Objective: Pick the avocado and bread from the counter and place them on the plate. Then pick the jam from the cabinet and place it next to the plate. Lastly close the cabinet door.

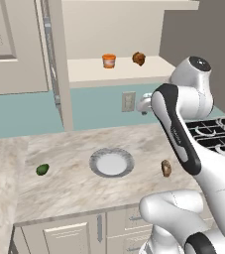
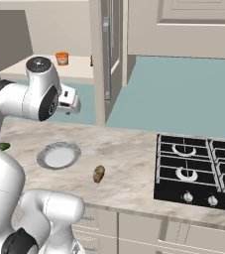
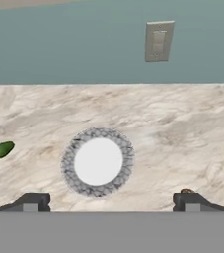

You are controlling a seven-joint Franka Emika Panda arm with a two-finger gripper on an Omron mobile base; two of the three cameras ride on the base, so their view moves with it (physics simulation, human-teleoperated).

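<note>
- Desk of beige marble runs wide across the scene, with a black stove set into its right part.
- Cabinet on the wall above stands with its door swung open; a pale shelf inside carries the jam and, right of it, a dark brown-orange lump.
- Arm rises from the near right and reaches up over the desk, above the plate.
- Plate lies flat near the middle of the desk, its white centre bare.
- Wall socket sits on the blue-green wall behind the desk.
- Bread lies on the desk right of the plate, apart from it.
- Avocado lies on the desk well left of the plate.
- Fingers are spread wide and hold nothing, hanging above the plate.
</note>
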